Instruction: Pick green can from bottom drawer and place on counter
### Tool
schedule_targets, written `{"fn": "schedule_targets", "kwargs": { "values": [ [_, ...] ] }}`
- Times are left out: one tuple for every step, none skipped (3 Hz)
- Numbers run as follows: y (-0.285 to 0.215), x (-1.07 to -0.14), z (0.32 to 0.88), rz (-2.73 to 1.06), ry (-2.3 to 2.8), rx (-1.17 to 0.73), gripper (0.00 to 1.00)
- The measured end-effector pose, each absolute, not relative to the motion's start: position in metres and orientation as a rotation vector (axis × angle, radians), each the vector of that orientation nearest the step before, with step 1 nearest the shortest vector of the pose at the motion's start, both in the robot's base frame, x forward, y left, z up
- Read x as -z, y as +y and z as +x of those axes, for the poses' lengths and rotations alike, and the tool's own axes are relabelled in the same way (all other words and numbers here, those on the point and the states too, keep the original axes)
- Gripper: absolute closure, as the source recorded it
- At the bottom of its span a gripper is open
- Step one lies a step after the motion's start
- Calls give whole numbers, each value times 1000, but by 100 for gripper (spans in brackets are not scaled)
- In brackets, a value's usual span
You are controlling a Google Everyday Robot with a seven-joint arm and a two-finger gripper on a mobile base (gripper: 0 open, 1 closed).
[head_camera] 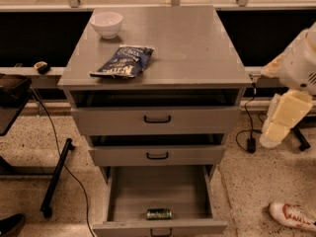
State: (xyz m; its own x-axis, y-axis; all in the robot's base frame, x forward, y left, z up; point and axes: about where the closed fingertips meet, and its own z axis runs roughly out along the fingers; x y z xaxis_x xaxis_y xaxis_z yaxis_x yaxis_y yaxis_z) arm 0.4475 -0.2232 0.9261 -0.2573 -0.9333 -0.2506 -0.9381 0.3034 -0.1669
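Observation:
The green can [159,214] lies on its side inside the open bottom drawer [158,228], near the drawer's front wall. The two shallower drawers above are slightly ajar. The counter [197,43] is the grey top of the cabinet. My arm, white with cream parts, hangs at the right edge of the view. Its lower end, the gripper [270,136], is beside the cabinet about level in the view with the top drawer, well away from the can and up to its right. It holds nothing that I can see.
A blue chip bag [123,61] and a white bowl [106,23] sit on the left part of the counter. A black stand and cable [57,174] are on the floor at left. A shoe [292,216] and a cable plug [251,144] lie on the floor at right.

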Motion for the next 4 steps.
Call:
{"fn": "schedule_targets", "kwargs": {
  "values": [
    [-236,-820,445,-1641,2299,-311,0],
    [-242,-762,431,-1749,2133,-464,0],
    [-239,-763,432,-1806,2100,-431,0],
    [-214,-707,419,-1758,2091,-557,0]
  ]
}}
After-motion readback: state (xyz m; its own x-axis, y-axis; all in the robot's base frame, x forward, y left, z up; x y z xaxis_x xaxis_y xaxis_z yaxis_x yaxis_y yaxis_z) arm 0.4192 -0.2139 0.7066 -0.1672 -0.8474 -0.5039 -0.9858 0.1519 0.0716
